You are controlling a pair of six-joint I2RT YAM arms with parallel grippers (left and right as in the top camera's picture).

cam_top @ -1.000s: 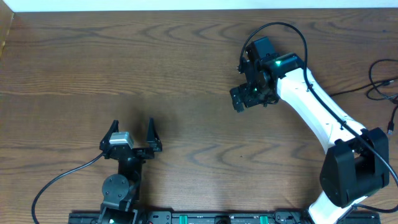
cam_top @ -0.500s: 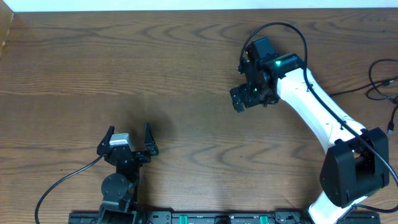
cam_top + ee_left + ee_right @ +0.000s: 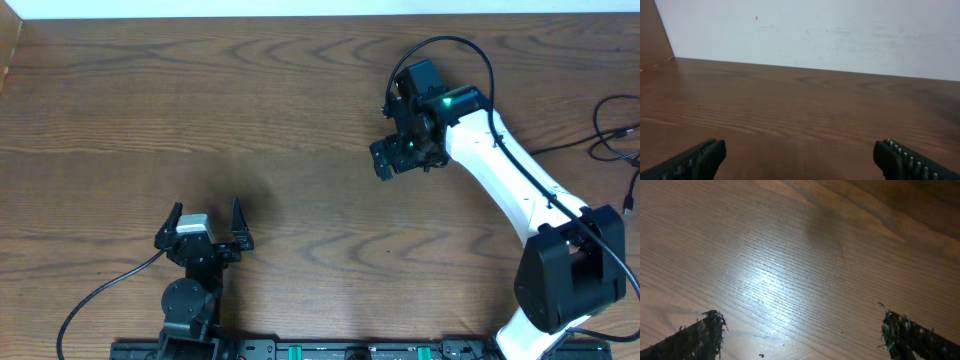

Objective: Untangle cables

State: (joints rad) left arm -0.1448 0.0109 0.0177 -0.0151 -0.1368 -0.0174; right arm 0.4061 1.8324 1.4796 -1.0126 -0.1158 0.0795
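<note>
Thin black cables (image 3: 612, 128) loop at the far right edge of the table in the overhead view and partly run out of frame; no white cord shows. My left gripper (image 3: 207, 210) is open and empty near the front left, far from the cables. It also shows in the left wrist view (image 3: 800, 165), with bare wood between its fingers. My right gripper (image 3: 392, 160) is open and empty above the table right of centre, well left of the cables. It also shows in the right wrist view (image 3: 802, 340), with only wood grain below it.
The brown wooden table (image 3: 250, 110) fills the overhead view. A white wall (image 3: 815, 30) stands behind its far edge. The right arm's white link (image 3: 510, 180) crosses the right side. A thick black wire (image 3: 95, 290) runs from the left gripper.
My left gripper has shifted slightly left and back toward its base, then stopped. The right arm and the cables have not moved.
</note>
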